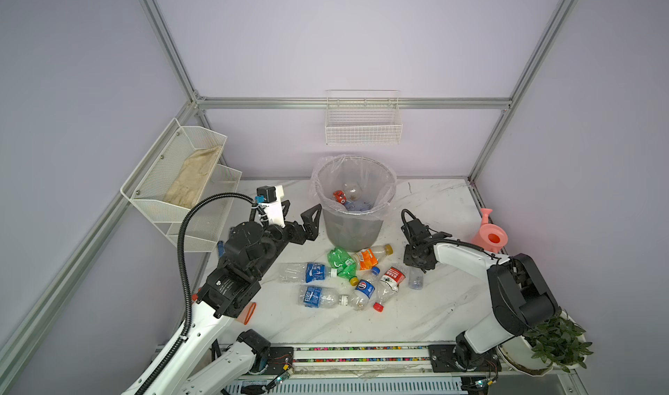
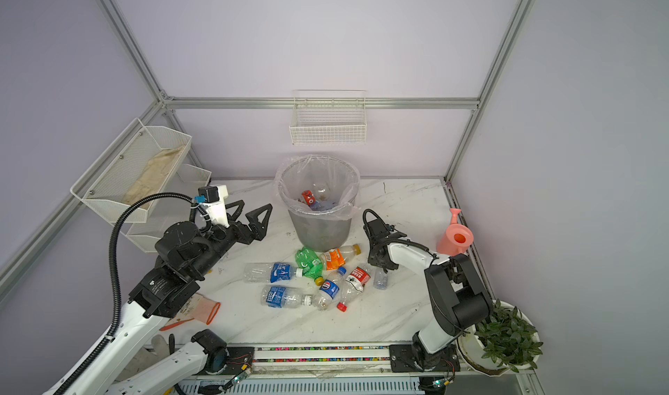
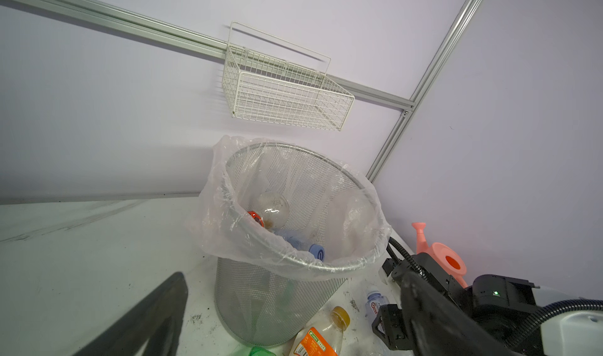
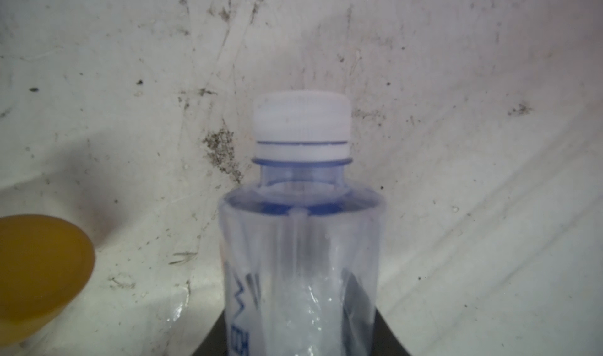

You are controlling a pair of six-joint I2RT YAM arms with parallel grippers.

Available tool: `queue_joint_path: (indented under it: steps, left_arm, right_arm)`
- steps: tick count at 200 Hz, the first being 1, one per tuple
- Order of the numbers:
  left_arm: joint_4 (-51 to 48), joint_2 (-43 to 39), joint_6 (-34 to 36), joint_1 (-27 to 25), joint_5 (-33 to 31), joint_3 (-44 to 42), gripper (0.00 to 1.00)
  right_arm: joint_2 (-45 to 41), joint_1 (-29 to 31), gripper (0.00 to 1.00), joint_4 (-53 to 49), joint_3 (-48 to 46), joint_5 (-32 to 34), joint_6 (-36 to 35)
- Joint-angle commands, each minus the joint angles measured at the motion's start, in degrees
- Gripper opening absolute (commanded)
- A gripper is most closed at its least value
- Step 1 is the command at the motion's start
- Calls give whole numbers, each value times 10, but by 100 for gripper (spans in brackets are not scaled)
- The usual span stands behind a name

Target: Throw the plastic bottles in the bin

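The marble table (image 1: 434,310) is partly hidden under both arms. On the left wall a mesh basket (image 1: 152,179) holds a beige cloth (image 1: 195,176). The bin (image 1: 353,230) stands at the back of the table. Its liner blurs the contents, but a red-labelled bottle (image 1: 338,196) and a bluish bottle (image 1: 356,205) show inside; anything deeper cannot be made out. The left gripper (image 1: 302,216) hangs just beside the bin, fingers spread wide, nothing between them. A heap of bottles (image 1: 364,290) lies in front of the bin. At the heap's right edge the right gripper (image 1: 416,268) covers the top of a small clear bottle (image 1: 415,280). In the right wrist view its dark fingers (image 4: 386,344) lie against both sides of this bottle, whose lower body is cut off.
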Motion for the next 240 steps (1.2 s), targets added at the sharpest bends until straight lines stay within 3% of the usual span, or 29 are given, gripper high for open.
queue_joint_path:
  steps: [1,56,156,193,240]
  left_arm:
    - [20,1,6,-1,0,-12,100]
    - [25,4,6,-1,0,-9,100]
    - [25,-2,9,-1,3,-3,100]
    - [25,-8,7,-1,1,-7,100]
    - [27,-7,5,-1,7,-7,100]
  right_arm:
    - [-24,-3,14,-30,31,26,5]
    - [-69,-3,0,-73,91,67,-12]
    - [-177,-2,0,-94,208,53,-70]
    - [-241,-3,0,-56,236,50,-95]
    - [-306,-2,0,42,247,-17,-107]
